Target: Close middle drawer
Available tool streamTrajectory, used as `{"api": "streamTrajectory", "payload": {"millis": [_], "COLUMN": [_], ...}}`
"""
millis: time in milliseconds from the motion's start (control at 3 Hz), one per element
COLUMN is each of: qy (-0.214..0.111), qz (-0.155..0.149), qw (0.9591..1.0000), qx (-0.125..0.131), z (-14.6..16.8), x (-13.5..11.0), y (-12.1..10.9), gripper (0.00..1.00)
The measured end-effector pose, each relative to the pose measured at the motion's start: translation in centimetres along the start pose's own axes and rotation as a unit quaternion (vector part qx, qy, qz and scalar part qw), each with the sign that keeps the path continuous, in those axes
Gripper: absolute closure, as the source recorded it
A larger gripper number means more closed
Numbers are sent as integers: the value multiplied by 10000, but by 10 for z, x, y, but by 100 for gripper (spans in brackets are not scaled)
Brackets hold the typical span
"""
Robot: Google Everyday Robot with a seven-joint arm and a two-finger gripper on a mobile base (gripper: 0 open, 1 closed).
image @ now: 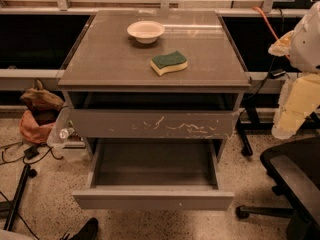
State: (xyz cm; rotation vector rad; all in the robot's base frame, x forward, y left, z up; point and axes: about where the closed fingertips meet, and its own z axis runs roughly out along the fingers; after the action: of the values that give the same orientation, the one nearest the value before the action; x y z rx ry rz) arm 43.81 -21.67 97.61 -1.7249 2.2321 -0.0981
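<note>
Camera view: the middle drawer (152, 200) is pulled way out under the scratched drawer (152, 124); its plain front sits closest to the camera, with a tiny white speck on it. The bench (100, 59) carries a bowl (145, 31) and a sponge (169, 62); the tool (289, 115) hangs off to the right, well apart from the drawer, can't tell if it's apart or together; a chair (295, 179) sits near the drawer's right corner, with bare floor (246, 184) between.

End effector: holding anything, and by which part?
Nothing visibly held. The end effector hangs at the right edge, apart from the open, grey-brown, flat-fronted middle drawer.
</note>
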Motion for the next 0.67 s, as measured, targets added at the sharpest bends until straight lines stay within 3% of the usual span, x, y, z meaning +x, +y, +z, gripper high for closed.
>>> {"api": "streamTrajectory", "payload": {"millis": [667], "qy": [-4], "qz": [-22], "qw": [10000], "qx": [-70], "z": [8], "x": [-2], "y": [3], "gripper": [0]}}
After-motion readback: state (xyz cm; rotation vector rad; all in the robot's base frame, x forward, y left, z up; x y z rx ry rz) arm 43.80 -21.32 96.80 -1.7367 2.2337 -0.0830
